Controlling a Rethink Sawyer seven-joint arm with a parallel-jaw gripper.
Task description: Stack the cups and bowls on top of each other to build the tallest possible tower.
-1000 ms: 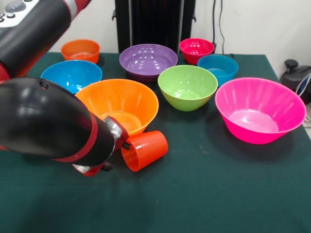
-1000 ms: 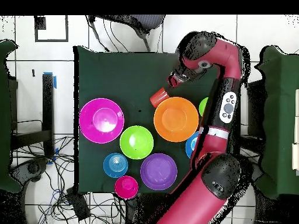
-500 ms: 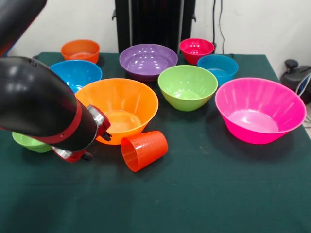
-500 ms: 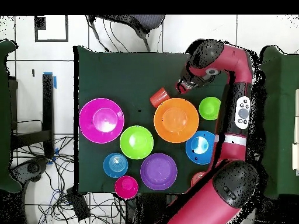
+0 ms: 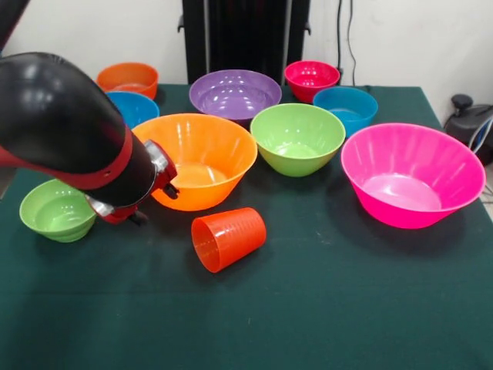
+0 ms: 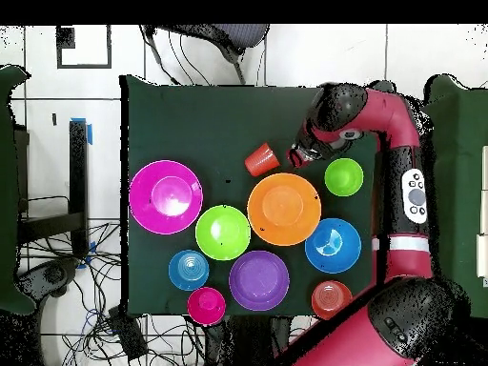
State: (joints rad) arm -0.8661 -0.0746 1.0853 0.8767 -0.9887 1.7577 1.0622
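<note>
Nine glossy round plastic bowls stand separately on the dark green table (image 5: 370, 308); none is stacked. Largest: pink bowl (image 5: 412, 185) and large orange bowl (image 5: 202, 160). Medium: purple bowl (image 5: 235, 96), green bowl (image 5: 297, 139), blue bowl (image 6: 333, 245). Small: small green bowl (image 5: 57, 210), small blue bowl (image 5: 346, 108), magenta-red bowl (image 5: 311, 79), small orange bowl (image 5: 128, 79). Smallest: the orange-red translucent tumbler (image 5: 228, 238), tapered and faintly ribbed, lying on its side. It lies at 4 o'clock from the gripper (image 5: 137, 214), clear of it. Gripper is almost fully open.
</note>
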